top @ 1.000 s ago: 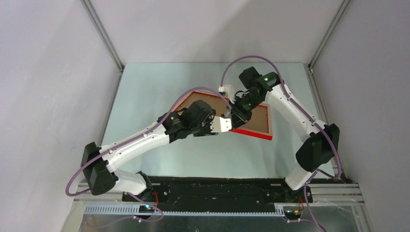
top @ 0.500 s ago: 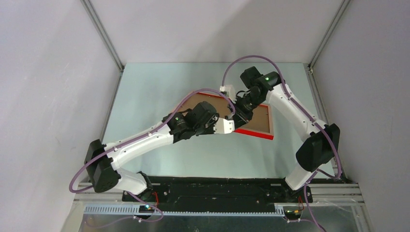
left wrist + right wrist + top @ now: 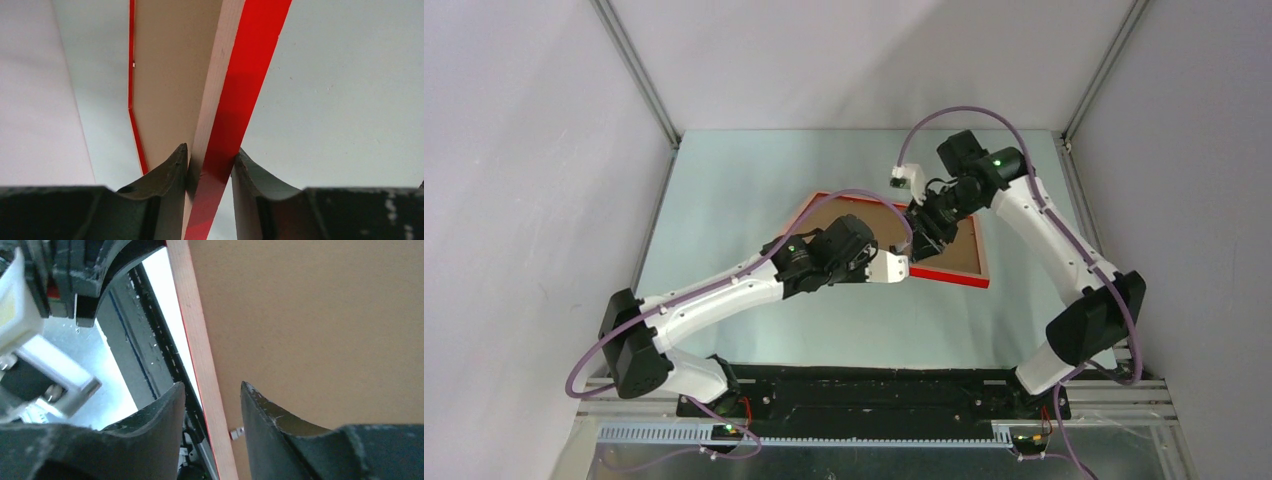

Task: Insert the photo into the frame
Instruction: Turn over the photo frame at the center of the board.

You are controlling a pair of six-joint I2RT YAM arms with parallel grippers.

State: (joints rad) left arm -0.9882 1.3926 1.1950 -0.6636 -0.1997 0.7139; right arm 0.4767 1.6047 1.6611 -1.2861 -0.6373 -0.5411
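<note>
Where grey walls [image 3: 524, 150] hem the pale table [image 3: 724, 200], the frame [image 3: 954, 278] is back-up.

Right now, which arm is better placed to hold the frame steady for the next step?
Left. The left gripper pinches the frame at its red rim, a finger against each face. The right gripper only straddles the wooden edge, with gaps on both sides, so it grips nothing.
</note>
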